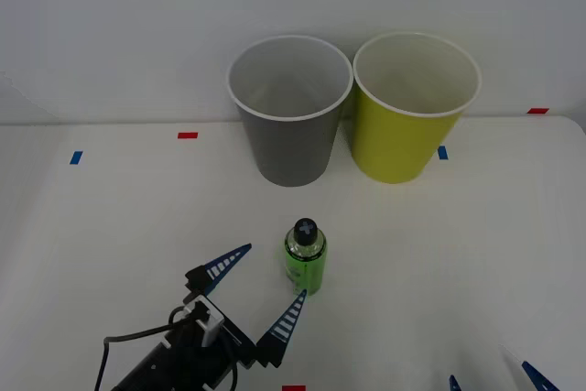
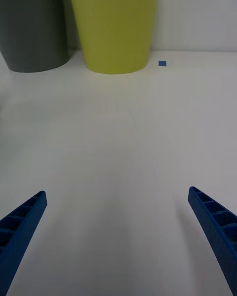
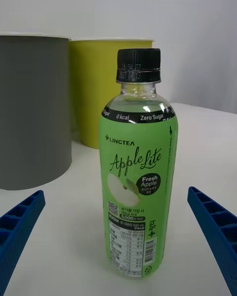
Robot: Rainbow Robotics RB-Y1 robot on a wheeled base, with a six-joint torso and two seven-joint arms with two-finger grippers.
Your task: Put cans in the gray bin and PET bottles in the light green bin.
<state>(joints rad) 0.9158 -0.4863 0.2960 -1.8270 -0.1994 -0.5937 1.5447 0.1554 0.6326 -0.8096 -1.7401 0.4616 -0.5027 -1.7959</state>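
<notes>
White counter (image 1: 110, 217) carries everything; beyond my left fingers (image 1: 267, 284) stand the gray bin (image 1: 290, 107) and, just beside it, the light green bin (image 1: 414, 107). Upright between those spread, empty fingertips, touching neither, is the green PET bottle (image 3: 138, 177). My right fingers (image 2: 118, 237), also released, wait low by the near edge. Closing off-centre could, I judge, tip the tall bottle or let it slip on the lift.

Left gripper (image 1: 267, 284) was extended low over the table, jaws spread wide. Right gripper (image 1: 490, 373) sat at the near edge, jaws likewise apart.
</notes>
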